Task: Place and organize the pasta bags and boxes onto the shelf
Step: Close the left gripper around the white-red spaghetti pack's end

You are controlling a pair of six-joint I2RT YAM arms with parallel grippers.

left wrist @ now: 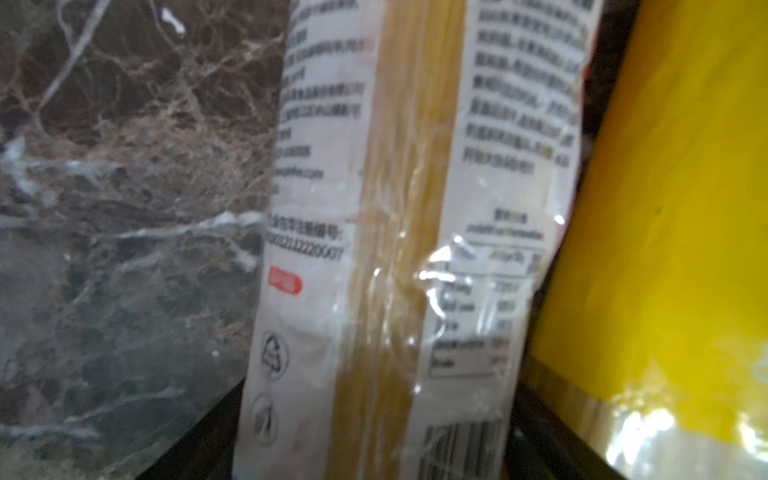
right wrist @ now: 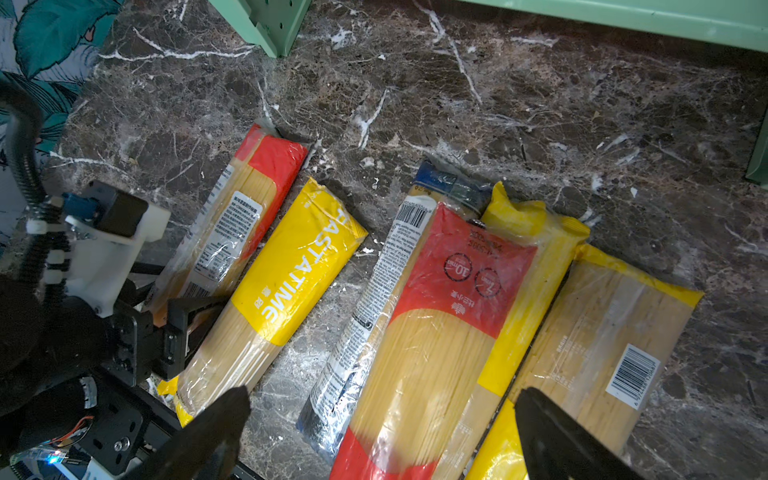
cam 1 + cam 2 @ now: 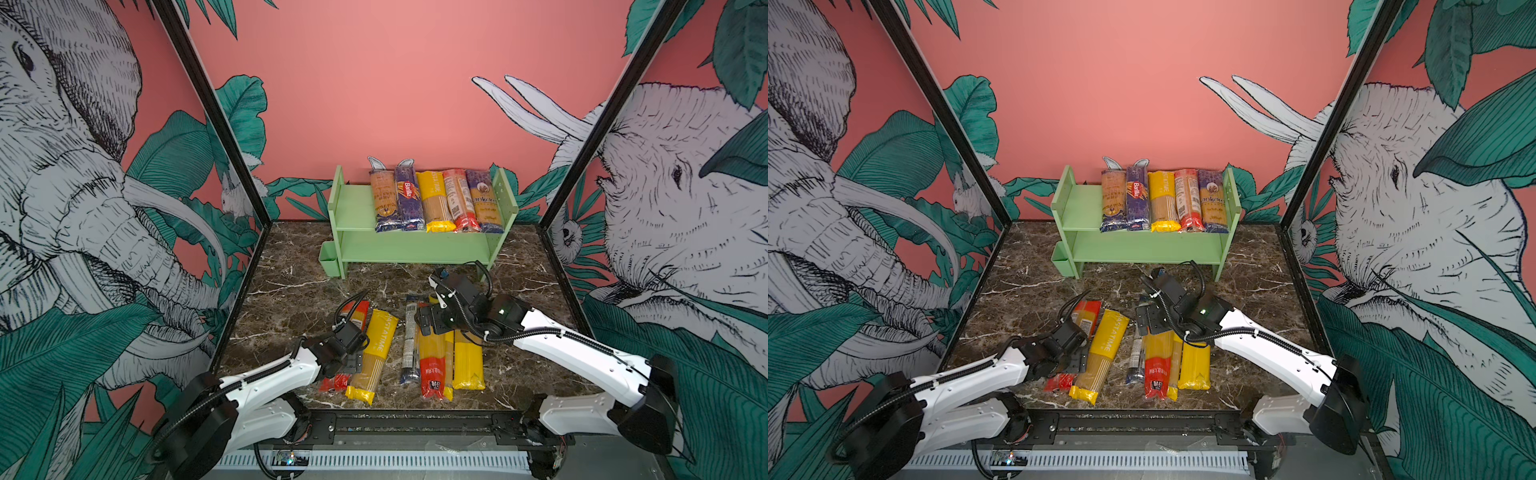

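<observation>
Marble counter (image 3: 291, 291), my left claw (image 3: 351, 364) is straddling red-ended pack (image 2: 249, 195) near front edge, grip unclear, right claw (image 2: 378, 415) is hovering wide open, empty.

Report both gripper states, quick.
Left gripper: open, astride a red-ended pack, no grip seen.
Right gripper: open, empty.

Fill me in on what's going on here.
Five spaghetti packs lie on the upper tier of the shelf; six packs wait on the marble table. The left gripper straddles the red-ended pack at the far left, grip unclear. The right gripper hovers open above the red-and-yellow pack.
</observation>
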